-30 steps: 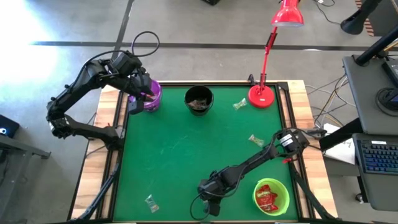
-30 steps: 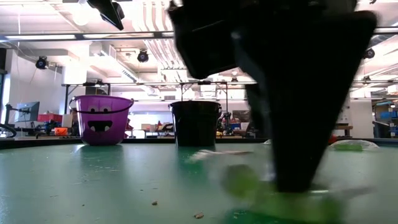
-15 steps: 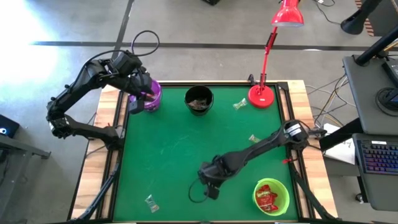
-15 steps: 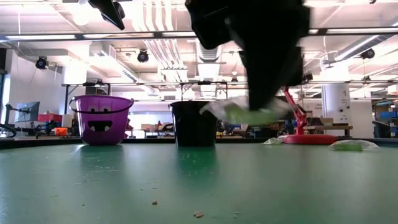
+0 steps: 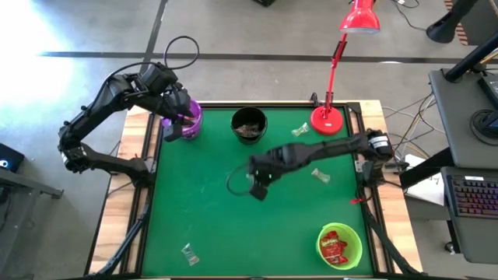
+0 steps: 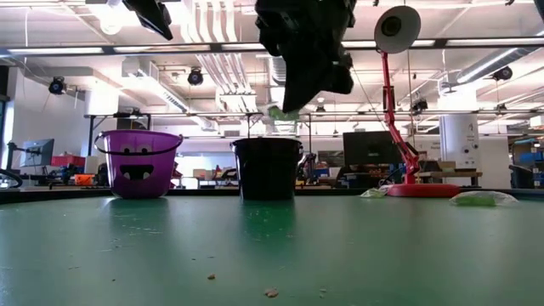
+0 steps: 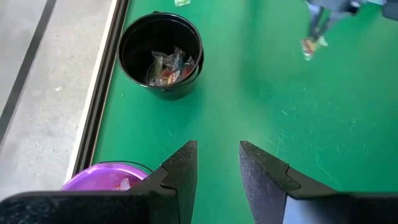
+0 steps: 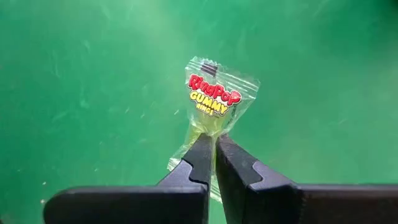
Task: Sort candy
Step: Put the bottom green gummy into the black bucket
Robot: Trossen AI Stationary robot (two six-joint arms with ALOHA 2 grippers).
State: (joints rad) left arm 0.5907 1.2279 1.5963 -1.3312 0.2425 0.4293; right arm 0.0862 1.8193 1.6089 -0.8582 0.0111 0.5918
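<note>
Right gripper (image 8: 214, 163) jaws pinched on a clear-wrapped candy (image 8: 214, 102), held in the air above mid tabletop (image 5: 202, 210), near the black bowl (image 5: 249, 124). Left gripper (image 7: 217, 171) over the purple bowl (image 5: 189, 120), jaws partly open, holding nothing.

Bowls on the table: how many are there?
3. The purple bowl sits at the far left corner under the left gripper. The black bowl stands beside it along the far edge. The green bowl is at the near right corner.

Lab: exposed ceiling ducts (image 6: 223, 51), workbenches (image 6: 280, 153).
</note>
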